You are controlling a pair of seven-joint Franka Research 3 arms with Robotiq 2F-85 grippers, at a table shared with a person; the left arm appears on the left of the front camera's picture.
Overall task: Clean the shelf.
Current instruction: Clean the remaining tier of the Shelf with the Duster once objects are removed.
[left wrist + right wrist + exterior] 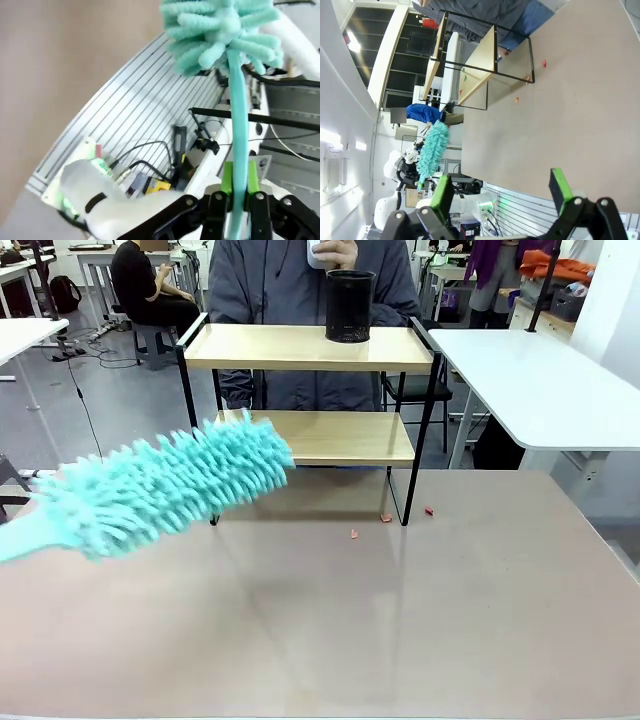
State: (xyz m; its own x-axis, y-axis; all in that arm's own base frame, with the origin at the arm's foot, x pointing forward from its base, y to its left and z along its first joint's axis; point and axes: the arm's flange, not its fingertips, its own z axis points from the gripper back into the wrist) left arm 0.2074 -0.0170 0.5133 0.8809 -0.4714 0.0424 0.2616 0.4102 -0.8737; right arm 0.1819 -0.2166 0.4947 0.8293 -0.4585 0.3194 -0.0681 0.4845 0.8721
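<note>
Desk: Left side first. What have you got?
Op: My left tool (239,182) is pressed tight on the handle of the teal duster (170,488). The fluffy head slants up to the right, and its tip lies over the left end of the shelf (310,348) at the lower board. Whether they touch, I cannot tell.
Desk: And the shelf itself?
Op: Far middle of the tabletop (400,620). Black mesh cup (350,305) on the top board, red scraps (354,533) near its right front leg.
Desk: Right side?
Op: My right tool (501,187) is spread wide, pinching nothing. The shelf is well apart from it.
Desk: Any writing?
Op: One green-and-pink label (97,155), too blurred to read.
</note>
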